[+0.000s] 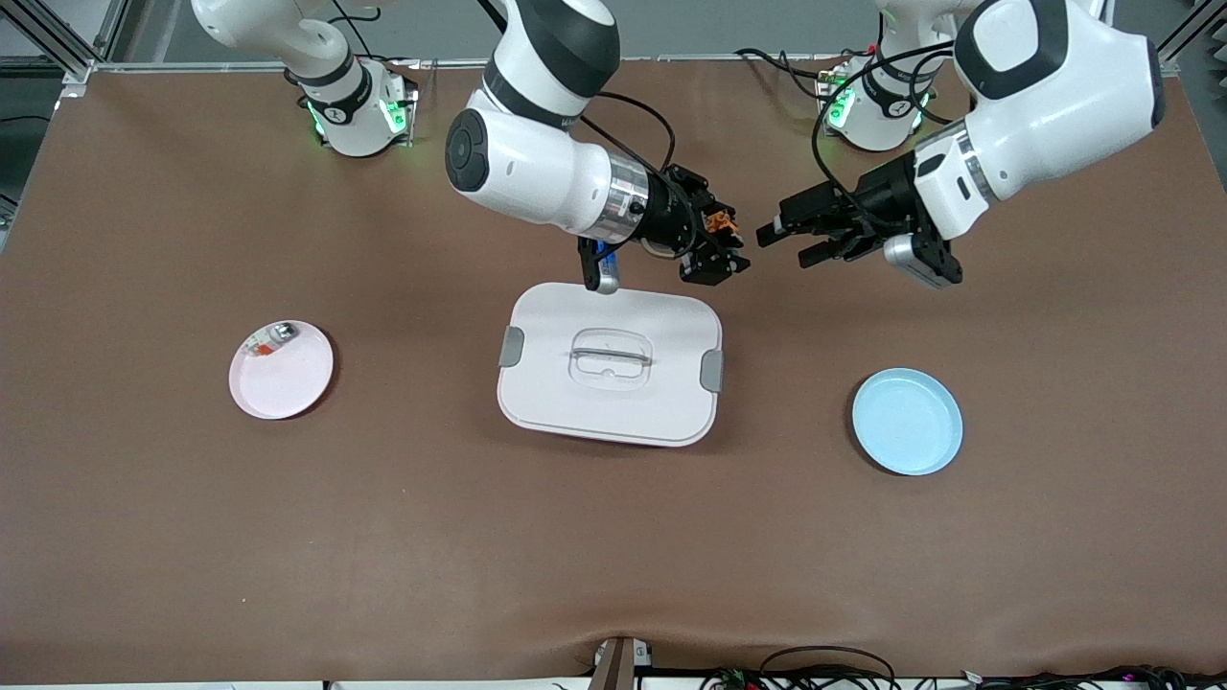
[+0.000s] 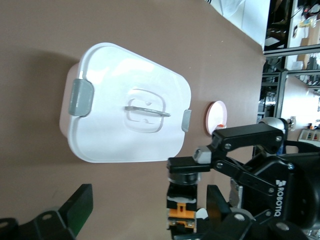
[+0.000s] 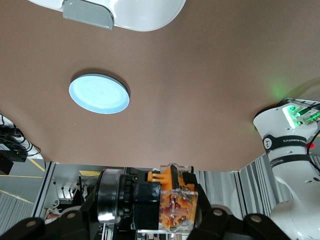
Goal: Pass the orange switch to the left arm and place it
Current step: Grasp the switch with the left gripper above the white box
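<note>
on the pink plate (image 1: 281, 374) a small silver-and-red piece (image 1: 272, 338) lies. the right gripper (image 1: 717, 251), over the table just past the smooth white box (image 1: 610, 364), clamps the orange switch (image 1: 719, 223); its wrist view shows translucent orange casing (image 3: 172, 202). the left gripper (image 1: 792, 241) gapes apart, above bare table. blue plate (image 1: 907, 422) is bare.

— Orange switch (image 1: 721, 225)? 
— Black cylinder, orange-brown clear body, clamped in the right gripper (image 1: 721, 251), up in the air well above the table, beside the box's edge farther from the front camera.
— Box (image 1: 610, 362)? 
— White, rounded, lid on, grey latches, mid-table.
— Left gripper (image 1: 792, 243)? 
— Fingers spread, facing the switch, apart.
</note>
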